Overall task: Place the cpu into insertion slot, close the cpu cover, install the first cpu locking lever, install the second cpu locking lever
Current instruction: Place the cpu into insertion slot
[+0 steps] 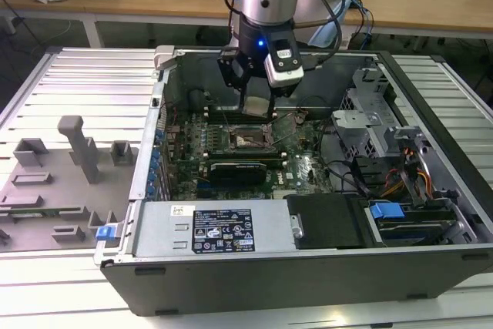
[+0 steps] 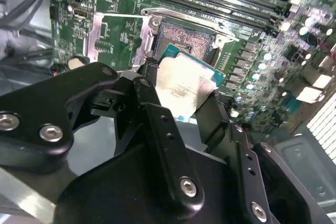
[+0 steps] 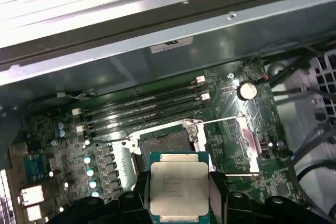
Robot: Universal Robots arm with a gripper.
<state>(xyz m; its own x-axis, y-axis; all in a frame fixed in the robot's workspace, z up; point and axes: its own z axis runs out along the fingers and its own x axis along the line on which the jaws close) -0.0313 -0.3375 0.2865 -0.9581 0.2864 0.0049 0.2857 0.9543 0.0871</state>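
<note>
First wrist view tells it plainest: the hand (image 3: 178,196) is clamped on the cpu (image 3: 178,188) by two opposite edges, metal top up and level. That hold leaves the underside free, likely so the chip can go down flat. The chip hangs above the motherboard (image 3: 226,98), just short of the open socket (image 3: 163,142) near the board's middle; the cpu cover (image 3: 248,140) lies swung back at the socket's side — clear of the opening; the case (image 1: 154,267) stands on the worktop (image 1: 77,75).

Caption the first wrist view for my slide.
Black pincer holds the flat square silver-topped cpu close to the open dark socket on the green motherboard.
</note>
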